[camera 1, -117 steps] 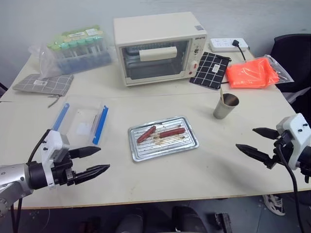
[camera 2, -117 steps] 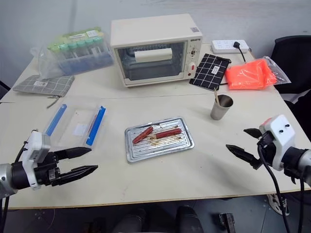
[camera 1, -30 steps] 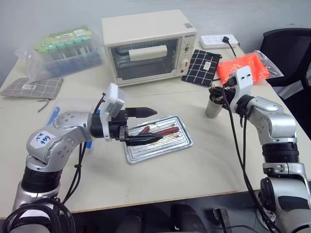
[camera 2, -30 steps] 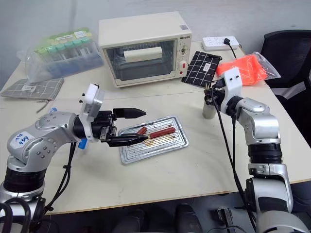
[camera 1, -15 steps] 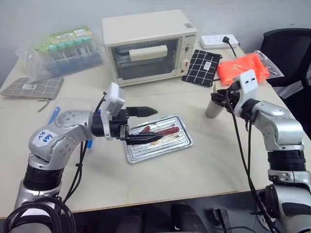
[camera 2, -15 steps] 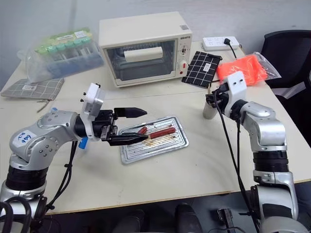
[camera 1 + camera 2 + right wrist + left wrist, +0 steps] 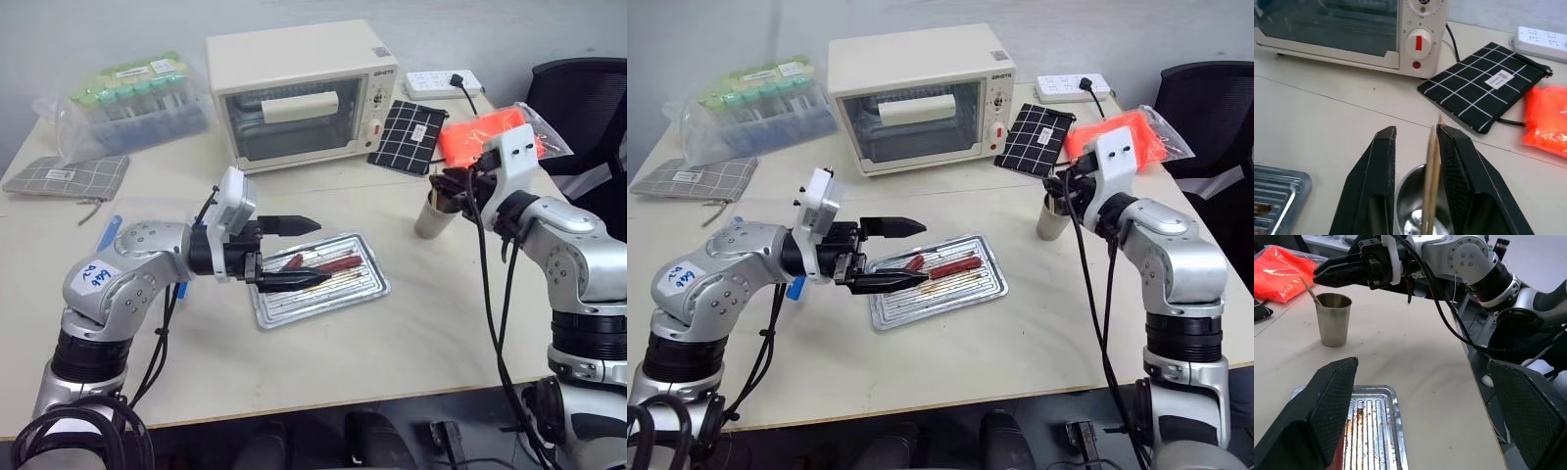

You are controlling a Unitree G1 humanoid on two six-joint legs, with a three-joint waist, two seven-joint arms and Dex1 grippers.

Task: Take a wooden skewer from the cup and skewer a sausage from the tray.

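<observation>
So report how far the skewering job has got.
Done: nothing yet. The skewers stand in the cup.
In hand: the right gripper straddles them, fingers apart. The open left gripper hovers over the tray.
Left: grip one skewer, lift it out and pierce the sausage, which lies unskewered.

Both arms were finished in rounded silver-grey metal shells with darker black joint rings between the segments. A white boxy housing was mounted at each wrist — the one on the right arm (image 7: 573,240) was marked by two small dark dots. Black cables were looped loosely along both arms. A white sticker with blue handwritten scribbles was stuck on the left arm (image 7: 122,269). Each gripper was fitted with two tapered black fingers (image 7: 1327,404) — textured with a fine mesh pattern.
</observation>
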